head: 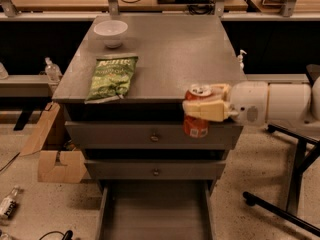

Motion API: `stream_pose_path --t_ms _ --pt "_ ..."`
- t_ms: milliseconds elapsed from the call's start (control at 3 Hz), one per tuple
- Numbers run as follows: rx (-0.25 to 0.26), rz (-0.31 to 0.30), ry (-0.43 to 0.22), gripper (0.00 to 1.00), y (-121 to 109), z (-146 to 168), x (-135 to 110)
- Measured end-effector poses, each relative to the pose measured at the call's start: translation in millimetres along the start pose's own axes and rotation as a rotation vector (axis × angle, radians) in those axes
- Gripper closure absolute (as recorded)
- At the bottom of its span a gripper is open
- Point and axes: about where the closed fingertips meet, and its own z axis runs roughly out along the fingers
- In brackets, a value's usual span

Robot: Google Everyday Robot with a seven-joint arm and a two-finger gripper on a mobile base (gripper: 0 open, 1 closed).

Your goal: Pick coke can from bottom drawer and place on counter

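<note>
The red coke can point(196, 127) with a silver lid is held upright in my gripper point(202, 109), whose cream fingers are shut around its middle. The can hangs in front of the counter's front edge, its lid about level with the top. The counter point(170, 54) is the grey slab above the drawers. The bottom drawer point(155, 216) is pulled open below, its floor bare. My white arm point(280, 104) reaches in from the right.
A green crisp bag point(112, 77) lies on the counter's front left. A white bowl point(110, 32) sits at the back left. Two closed drawer fronts with knobs point(154, 136) are below. A cardboard box point(55, 154) stands on the floor left; a black stand base point(285, 204) right.
</note>
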Motion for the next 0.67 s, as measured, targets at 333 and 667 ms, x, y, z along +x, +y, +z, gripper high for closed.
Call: stream_pose_path --t_ms 333,667 --pt "0.089 -0.042 -0.042 1.0 -33.3 14.6 -96.3" --pt "0.13 -0.1 -0.095 1.0 -60.1 50.2 -165.1"
